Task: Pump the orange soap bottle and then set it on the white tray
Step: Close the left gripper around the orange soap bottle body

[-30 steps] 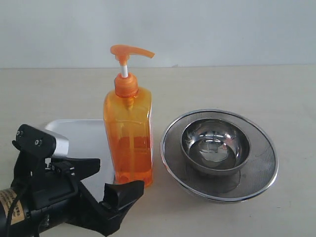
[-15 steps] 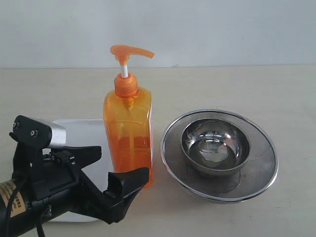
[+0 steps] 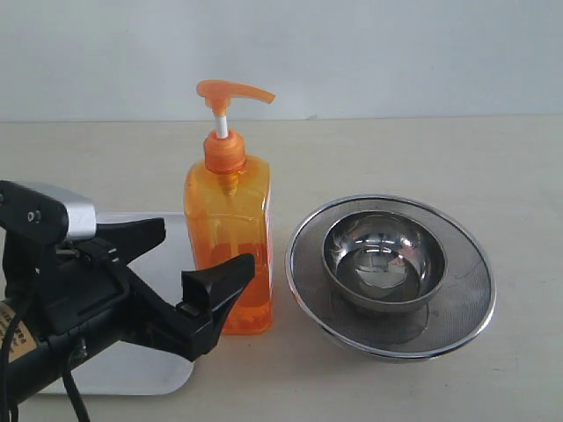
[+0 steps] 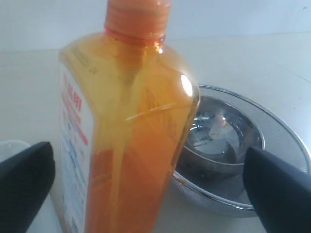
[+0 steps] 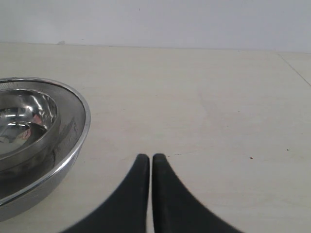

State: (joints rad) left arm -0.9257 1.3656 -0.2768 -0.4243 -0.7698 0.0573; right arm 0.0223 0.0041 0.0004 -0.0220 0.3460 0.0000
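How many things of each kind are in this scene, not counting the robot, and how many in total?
Tall translucent orange plastic soap bottle with pump: 1
Flat white rectangular plastic tray: 1
Round steel bowl: 1
Round steel-rimmed mesh strainer: 1
Total: 4

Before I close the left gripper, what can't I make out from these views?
white tray: in the exterior view the left gripper and the orange soap bottle cover its edge nearest the bottle, so whether the bottle stands on it is unclear.
pump head: cut off by the frame edge in the left wrist view.
label: print blurred in the left wrist view.
right gripper: outside the exterior view.
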